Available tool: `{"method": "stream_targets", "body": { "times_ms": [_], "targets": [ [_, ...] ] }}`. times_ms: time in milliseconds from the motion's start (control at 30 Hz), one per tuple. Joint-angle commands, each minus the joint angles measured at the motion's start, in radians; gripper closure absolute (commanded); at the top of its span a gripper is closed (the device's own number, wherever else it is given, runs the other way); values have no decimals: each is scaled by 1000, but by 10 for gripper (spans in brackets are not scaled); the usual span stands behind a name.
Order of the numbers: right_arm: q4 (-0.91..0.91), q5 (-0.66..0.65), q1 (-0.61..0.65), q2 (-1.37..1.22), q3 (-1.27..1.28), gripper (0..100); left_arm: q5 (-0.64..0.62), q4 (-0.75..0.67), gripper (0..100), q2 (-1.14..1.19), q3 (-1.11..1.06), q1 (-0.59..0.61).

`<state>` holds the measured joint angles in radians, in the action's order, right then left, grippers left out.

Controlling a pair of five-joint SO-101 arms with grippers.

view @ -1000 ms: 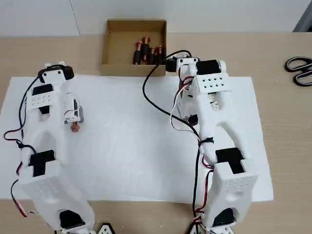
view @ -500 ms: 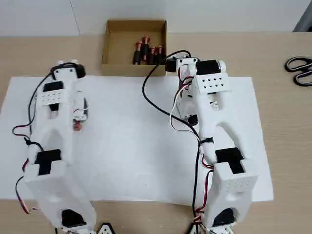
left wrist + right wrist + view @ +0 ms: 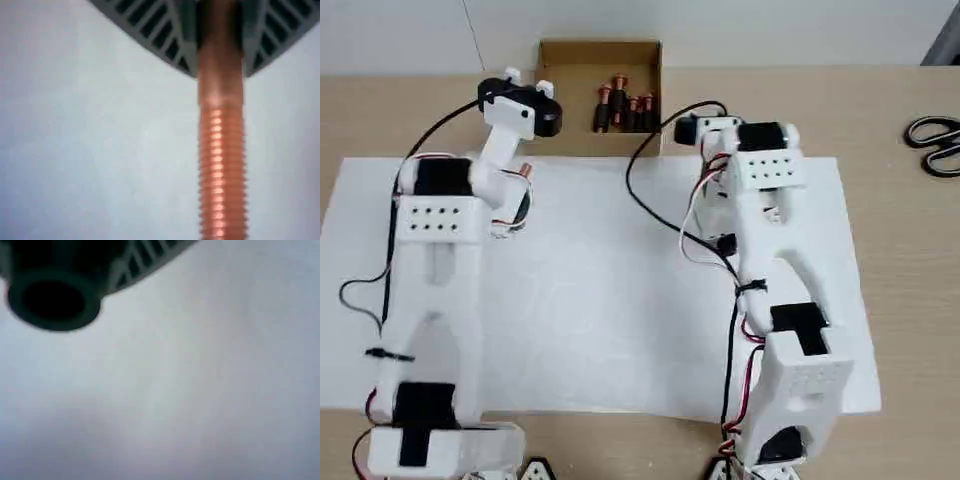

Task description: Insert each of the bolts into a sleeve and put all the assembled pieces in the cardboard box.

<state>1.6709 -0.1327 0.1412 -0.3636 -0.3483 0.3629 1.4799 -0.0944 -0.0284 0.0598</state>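
Left gripper (image 3: 220, 30) jaws clamped on copper threaded bolt (image 3: 221, 150), thread protruding beyond them. Right gripper (image 3: 67, 262) grips black tubular sleeve (image 3: 54, 302), bore exposed. Align the 2 axes before pushing.

We see a white sheet (image 3: 590, 300) spread over a light wooden surface (image 3: 905, 300). Black-handled scissors (image 3: 933, 143) lie on the bare wood at the far right, apart from the sheet. A pale wall (image 3: 770, 30) runs behind.
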Motion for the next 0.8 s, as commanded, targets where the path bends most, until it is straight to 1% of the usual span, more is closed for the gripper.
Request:
{"method": "stream_targets", "body": {
  "times_ms": [0, 100, 233, 500, 567, 667, 733, 767],
  "targets": [
    [10, -9, -58, 108, -3, 995, 184, 5, 994, -57, 16, 5],
    [10, -9, -87, 174, -2, 995, 342, 11, 994, -43, -16, 0],
    [12, -9, -94, 263, -2, 995, 580, 5, 994, 17, -64, 0],
    [10, -6, -88, 386, 63, 995, 968, 2, 994, 227, -85, -3],
    [8, -8, -88, 410, 92, 995, 1076, -20, 994, 282, -85, -3],
    [8, -8, -90, 443, 114, 995, 1197, -78, 994, 344, -84, -3],
    [8, -6, -93, 461, 118, 995, 1235, -123, 994, 367, -84, -6],
    [8, -6, -93, 467, 118, 995, 1234, -143, 994, 370, -84, -14]
  ]
}}
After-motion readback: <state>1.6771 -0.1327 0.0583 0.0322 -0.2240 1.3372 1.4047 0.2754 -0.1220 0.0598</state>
